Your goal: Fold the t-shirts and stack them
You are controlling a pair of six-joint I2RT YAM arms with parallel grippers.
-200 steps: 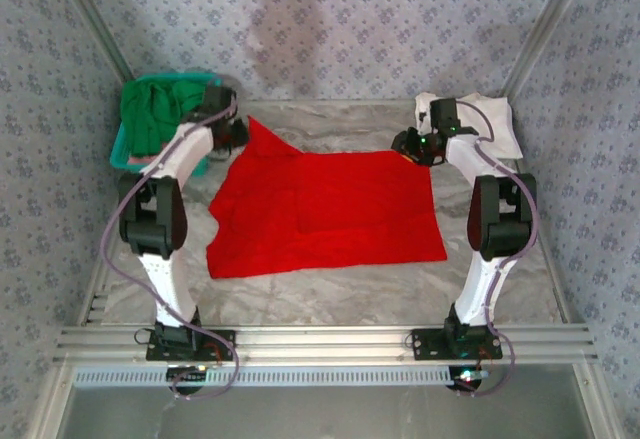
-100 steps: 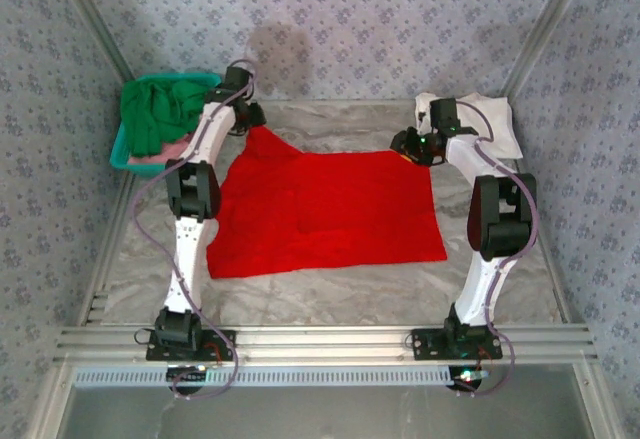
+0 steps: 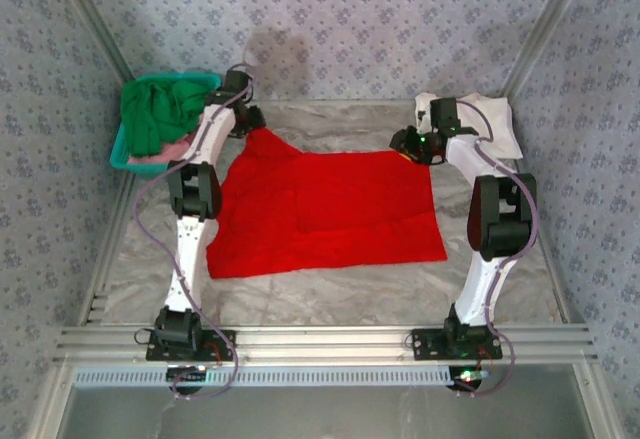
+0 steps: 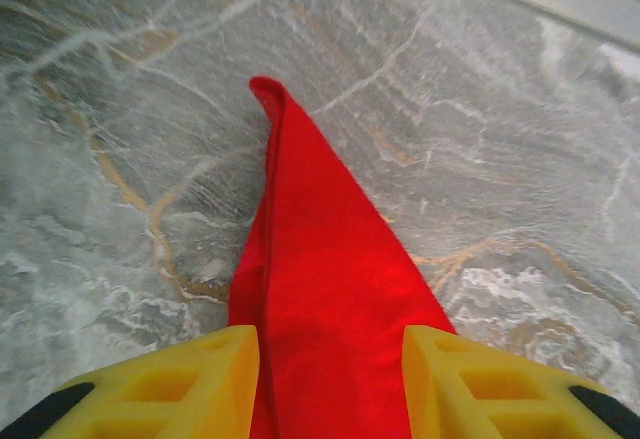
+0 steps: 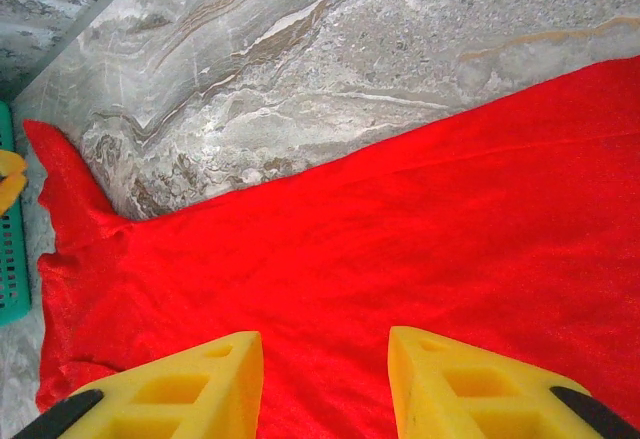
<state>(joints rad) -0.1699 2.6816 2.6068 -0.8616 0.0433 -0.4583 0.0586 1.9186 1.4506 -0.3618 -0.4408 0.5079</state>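
The right arm (image 3: 500,214) partly hides the white t-shirt (image 3: 505,134); the red t-shirt (image 3: 330,209) lies spread, creased, left and right jaws apart over it.

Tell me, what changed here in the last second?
The left arm straightened and its left hand moved slightly toward the far wall, at the far corner of the red t-shirt, which shifted a little. The right hand, the basket and the white t-shirt stayed put.

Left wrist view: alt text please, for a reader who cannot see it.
A narrow fold of the red t-shirt runs between the left gripper's two yellow fingers, which stand apart, and tapers to a point on the grey marble table.
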